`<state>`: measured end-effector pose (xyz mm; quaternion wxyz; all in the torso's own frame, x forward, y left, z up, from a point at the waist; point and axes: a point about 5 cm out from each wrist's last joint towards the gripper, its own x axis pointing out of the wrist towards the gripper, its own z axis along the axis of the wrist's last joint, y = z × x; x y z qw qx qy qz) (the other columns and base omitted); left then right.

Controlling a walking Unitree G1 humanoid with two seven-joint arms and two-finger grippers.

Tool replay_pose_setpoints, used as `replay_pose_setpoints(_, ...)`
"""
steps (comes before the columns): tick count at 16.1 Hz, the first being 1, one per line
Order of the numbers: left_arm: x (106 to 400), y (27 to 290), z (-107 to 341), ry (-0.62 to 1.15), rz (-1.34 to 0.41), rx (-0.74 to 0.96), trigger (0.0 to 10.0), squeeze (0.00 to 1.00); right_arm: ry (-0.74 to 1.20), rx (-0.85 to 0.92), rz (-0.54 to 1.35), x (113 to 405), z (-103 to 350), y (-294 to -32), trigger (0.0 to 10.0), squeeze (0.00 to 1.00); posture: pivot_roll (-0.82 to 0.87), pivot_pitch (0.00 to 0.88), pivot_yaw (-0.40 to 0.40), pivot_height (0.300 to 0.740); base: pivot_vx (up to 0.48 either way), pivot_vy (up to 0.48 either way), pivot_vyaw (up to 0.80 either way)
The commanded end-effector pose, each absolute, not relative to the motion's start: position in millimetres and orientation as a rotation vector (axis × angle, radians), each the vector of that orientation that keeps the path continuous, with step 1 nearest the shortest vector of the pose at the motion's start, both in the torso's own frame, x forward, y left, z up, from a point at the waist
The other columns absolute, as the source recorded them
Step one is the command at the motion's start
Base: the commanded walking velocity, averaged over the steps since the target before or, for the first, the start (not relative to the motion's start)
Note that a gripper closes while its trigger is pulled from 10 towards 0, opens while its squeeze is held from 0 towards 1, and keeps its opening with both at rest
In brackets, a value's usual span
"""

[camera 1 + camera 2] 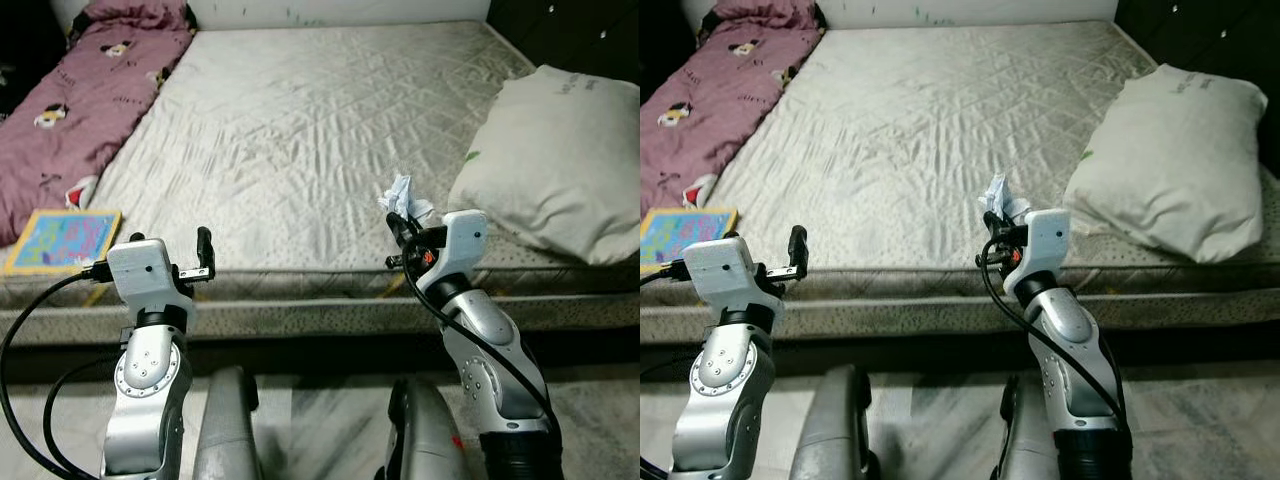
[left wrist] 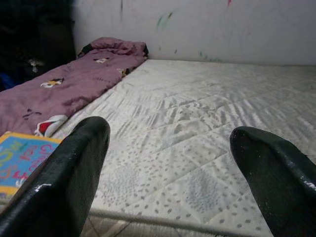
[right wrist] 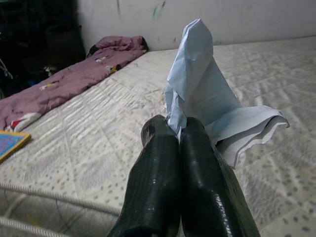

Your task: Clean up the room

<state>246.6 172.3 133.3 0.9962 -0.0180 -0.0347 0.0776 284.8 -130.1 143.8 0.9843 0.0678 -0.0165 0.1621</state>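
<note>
A crumpled white tissue (image 1: 403, 198) is pinched in my right gripper (image 1: 401, 226), which is shut on it just above the mattress's front edge; the paper (image 3: 207, 106) sticks up past the two closed fingers (image 3: 163, 173). My left gripper (image 1: 205, 252) is held at the mattress's front edge on the left, open, with nothing between its fingers (image 2: 74, 168). A colourful picture book (image 1: 62, 240) lies on the front left corner of the bed. A purple patterned blanket (image 1: 85, 105) runs along the bed's left side. A white pillow (image 1: 565, 165) rests at the right.
The bare grey quilted mattress (image 1: 300, 130) stretches ahead to a white wall (image 2: 197, 29). Dark furniture (image 1: 570, 35) stands behind the pillow at the far right. Pale tiled floor (image 1: 320, 410) lies below the bed's edge between my arms.
</note>
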Motion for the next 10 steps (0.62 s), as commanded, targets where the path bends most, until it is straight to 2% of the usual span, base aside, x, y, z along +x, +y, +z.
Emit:
replay_pose_setpoints(1,247.1,172.3,137.1,-0.079,0.155,-0.039,10.0,0.0,-0.053,0.147,0.326,288.6,151.0,-129.6,10.0,0.0,-0.06,0.0,0.023,0.64,0.0,0.0,0.0)
replay_pose_setpoints(10,251.4,169.1,138.0,-0.084,0.155,-0.029,10.0,0.0,-0.06,0.139,0.317,295.5,154.5,-132.2,10.0,0.0,-0.06,0.0,0.028,0.74,0.0,0.0,0.0)
